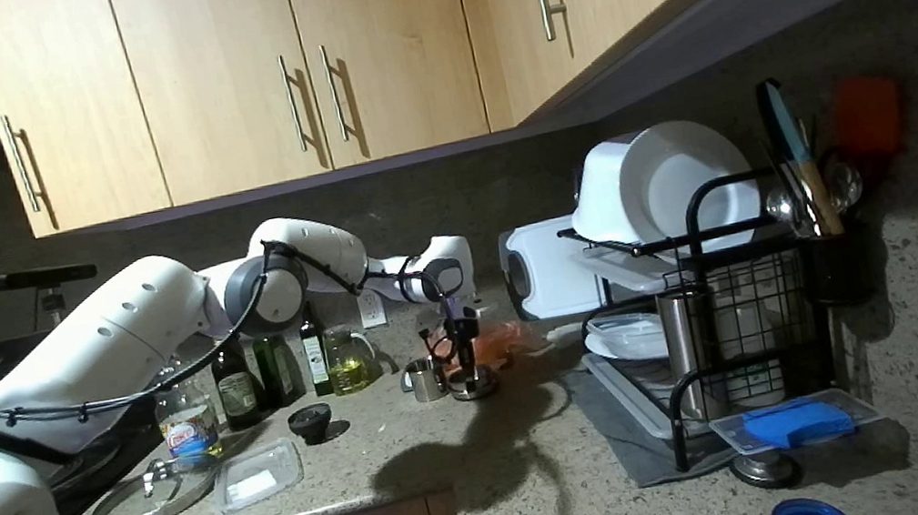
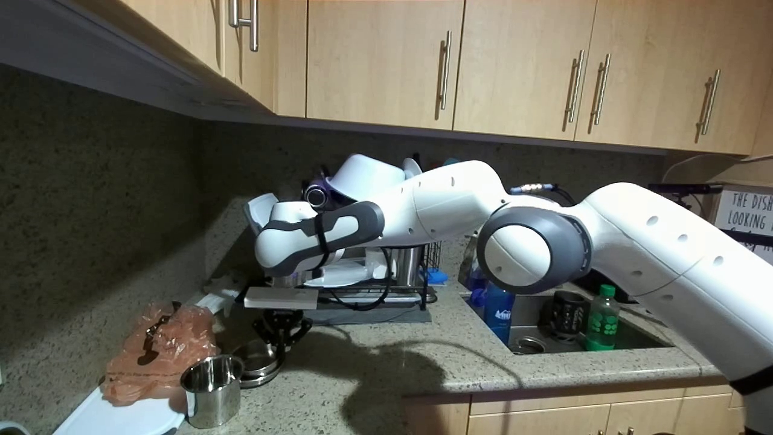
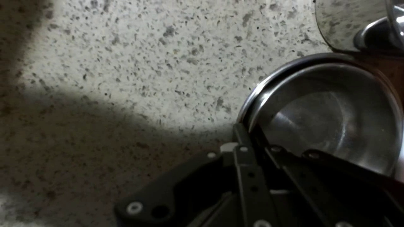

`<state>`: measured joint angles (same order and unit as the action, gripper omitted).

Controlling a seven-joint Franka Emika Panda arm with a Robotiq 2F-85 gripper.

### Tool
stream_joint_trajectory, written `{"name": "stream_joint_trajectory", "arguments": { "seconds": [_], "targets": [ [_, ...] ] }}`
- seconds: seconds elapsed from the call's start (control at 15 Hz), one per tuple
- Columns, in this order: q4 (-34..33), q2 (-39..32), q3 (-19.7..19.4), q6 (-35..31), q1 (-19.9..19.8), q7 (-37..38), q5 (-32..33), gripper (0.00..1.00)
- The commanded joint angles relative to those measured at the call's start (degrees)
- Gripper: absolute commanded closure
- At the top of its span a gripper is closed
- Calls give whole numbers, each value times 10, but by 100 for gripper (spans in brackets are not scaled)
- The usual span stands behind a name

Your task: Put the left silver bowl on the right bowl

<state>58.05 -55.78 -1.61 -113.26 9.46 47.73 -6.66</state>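
Observation:
The left silver bowl is small, shiny and shallow. In the wrist view the left silver bowl (image 3: 315,119) sits inside the right bowl (image 3: 328,56), whose rim shows just outside its own. Both also show as a stack on the counter in an exterior view, the left bowl (image 2: 256,355) above the right bowl (image 2: 258,380). My gripper (image 3: 249,126) is at the near edge of the stack, pointing down. Its fingers are close together with the left bowl's rim between them. The gripper also shows in both exterior views (image 1: 468,369) (image 2: 281,349). The fingertips' contact is partly dark.
A silver cup (image 2: 212,393) stands right beside the bowls. An orange plastic bag (image 2: 163,350) lies on a white board (image 2: 115,417) behind. A dish rack (image 1: 682,443) stands on the counter. A small black bowl (image 1: 310,422) and several bottles (image 1: 236,385) stand nearer the arm's base.

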Motion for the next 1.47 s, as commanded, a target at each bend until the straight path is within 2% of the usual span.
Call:
{"name": "stream_joint_trajectory", "arguments": {
  "seconds": [0.0, 0.8, 1.0, 1.27, 1.33, 1.4],
  "targets": [
    [68, 42, -4, 20, 0, 20, -1, 98],
    [274, 171, 0, 6, -1, 29, -6, 98],
    [302, 187, 0, -22, -2, 20, -5, 98],
    [307, 184, -3, -46, -1, 24, 1, 98],
    [308, 184, -3, -48, -2, 24, 0, 86],
    [309, 183, -3, -48, -2, 25, 0, 84]
  ]
}}
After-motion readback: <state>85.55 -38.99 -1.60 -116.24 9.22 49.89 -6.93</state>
